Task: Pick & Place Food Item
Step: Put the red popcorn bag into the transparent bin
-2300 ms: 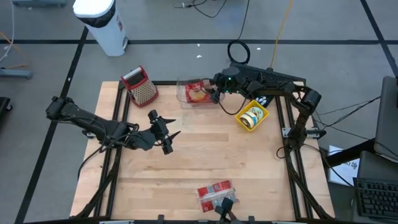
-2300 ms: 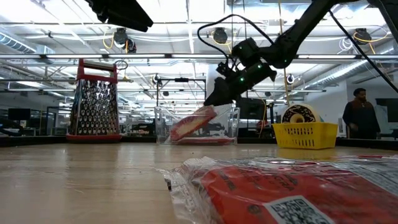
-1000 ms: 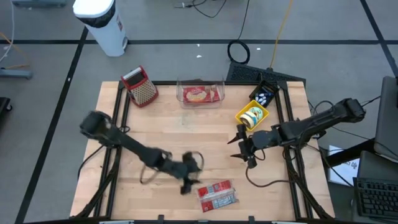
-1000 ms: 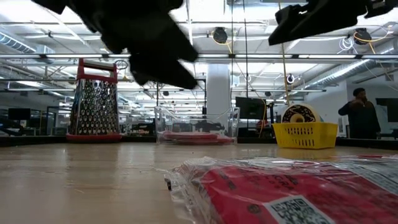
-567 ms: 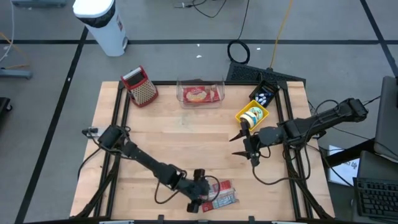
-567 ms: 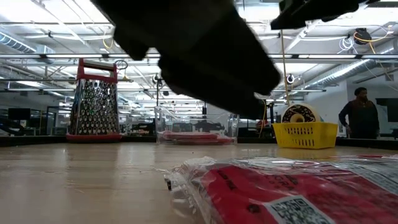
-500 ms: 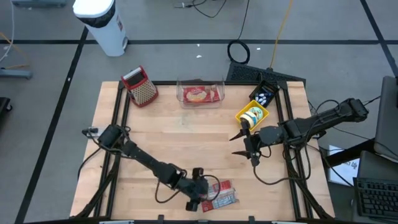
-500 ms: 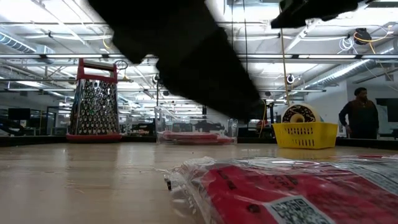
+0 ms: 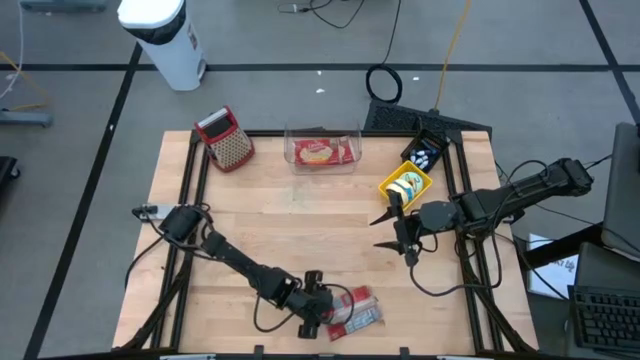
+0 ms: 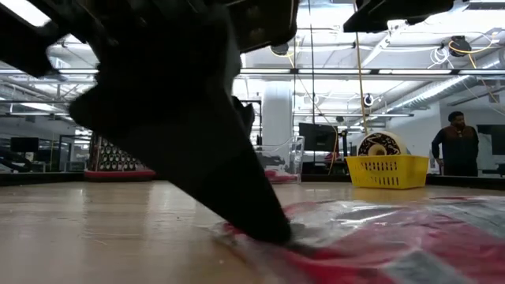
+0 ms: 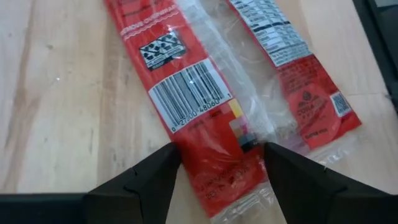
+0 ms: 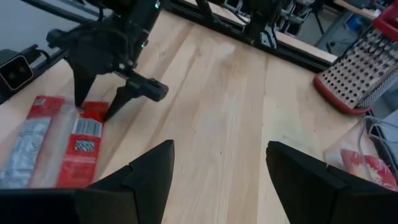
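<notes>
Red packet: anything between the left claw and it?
Nothing visible. The left claw is open and already straddles the near end of the red packet, one finger on each side. The right claw waits open, above the table's right side.

A grater (image 9: 226, 139) with a red handle stands at the table's (image 9: 300, 230) far left corner. Near the far right edge sits a yellow basket (image 9: 405, 186) with a round thing inside, and just beyond it a small dark tray (image 9: 424, 153) with pale bits. On the floor past the table stands a white bin (image 9: 162, 38), with a coiled black cable (image 9: 384, 84) farther right. A keyboard (image 9: 603, 318) lies off to the right. In the low view, a person (image 10: 455, 144) in dark clothes stands in the room behind the basket.
</notes>
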Tool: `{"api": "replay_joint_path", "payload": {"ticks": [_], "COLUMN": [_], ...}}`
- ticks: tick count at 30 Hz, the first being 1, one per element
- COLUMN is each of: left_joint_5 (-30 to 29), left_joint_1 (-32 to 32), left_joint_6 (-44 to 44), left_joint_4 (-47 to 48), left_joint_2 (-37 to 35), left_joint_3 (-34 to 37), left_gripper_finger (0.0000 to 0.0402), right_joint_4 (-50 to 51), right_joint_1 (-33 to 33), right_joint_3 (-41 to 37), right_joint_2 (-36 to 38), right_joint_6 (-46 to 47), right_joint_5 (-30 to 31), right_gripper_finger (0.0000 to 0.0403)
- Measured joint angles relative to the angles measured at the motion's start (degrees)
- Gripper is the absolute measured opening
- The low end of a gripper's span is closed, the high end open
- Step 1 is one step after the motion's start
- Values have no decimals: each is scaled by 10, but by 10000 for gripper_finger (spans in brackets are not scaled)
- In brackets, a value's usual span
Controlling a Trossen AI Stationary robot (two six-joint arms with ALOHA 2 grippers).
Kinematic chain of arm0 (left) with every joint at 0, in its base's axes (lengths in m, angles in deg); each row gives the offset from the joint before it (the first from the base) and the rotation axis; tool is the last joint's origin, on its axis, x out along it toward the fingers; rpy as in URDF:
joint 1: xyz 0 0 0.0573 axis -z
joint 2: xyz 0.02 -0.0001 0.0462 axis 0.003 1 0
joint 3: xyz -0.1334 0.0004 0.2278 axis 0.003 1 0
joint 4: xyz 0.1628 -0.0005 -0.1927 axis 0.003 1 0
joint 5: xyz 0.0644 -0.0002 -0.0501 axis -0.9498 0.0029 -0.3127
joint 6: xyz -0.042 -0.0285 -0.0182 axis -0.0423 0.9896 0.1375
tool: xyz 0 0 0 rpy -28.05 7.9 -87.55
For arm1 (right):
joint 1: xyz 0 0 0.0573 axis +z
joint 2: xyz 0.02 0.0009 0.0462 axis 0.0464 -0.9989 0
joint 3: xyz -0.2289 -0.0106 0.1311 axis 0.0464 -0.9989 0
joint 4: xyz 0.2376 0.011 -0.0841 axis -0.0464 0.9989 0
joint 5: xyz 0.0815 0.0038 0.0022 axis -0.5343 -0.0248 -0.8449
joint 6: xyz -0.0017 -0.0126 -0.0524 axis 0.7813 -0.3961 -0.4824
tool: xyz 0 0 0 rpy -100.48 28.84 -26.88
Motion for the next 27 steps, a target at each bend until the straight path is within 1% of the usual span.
{"api": "replay_joint_path", "payload": {"ticks": [2, 5, 9, 11, 12, 14, 15, 18, 21, 24, 27], "left_joint_5": [0, -4, -8, -6, -6, -12, -29, -90, -164, -222, -263], "left_joint_1": [0, 0, -3, -6, -9, -13, -14, -14, -14, -14, -13], "left_joint_6": [2, 1, -15, -33, -42, -45, -50, -92, -116, -131, -153], "left_joint_4": [5, 15, 18, 23, 29, 55, 75, 124, 167, 201, 199], "left_joint_2": [8, 13, 10, 3, -1, -13, -23, -54, -103, -154, -194], "left_joint_3": [0, 0, 1, 0, 0, 1, 3, 5, 6, 4, 4], "left_gripper_finger": [234, 190, 94, 39, 21, 14, 14, 7, 3, 1, 2], "right_joint_4": [3, 9, 25, 31, 35, 46, 51, 76, 96, 92, 62], "right_joint_1": [0, 0, 0, 0, 0, -1, -3, -14, -23, -24, -24], "right_joint_3": [0, 0, 0, 0, 0, 0, 0, 0, 0, -7, -30], "right_joint_2": [0, 0, 0, 0, 0, 4, 6, 8, 9, 9, 9], "right_joint_6": [5, 13, 27, 40, 58, 107, 130, 178, 217, 222, 191], "right_joint_5": [0, 0, 2, 22, 38, 74, 88, 84, 70, 69, 68], "right_gripper_finger": [242, 242, 242, 242, 242, 242, 242, 242, 242, 242, 242]}}
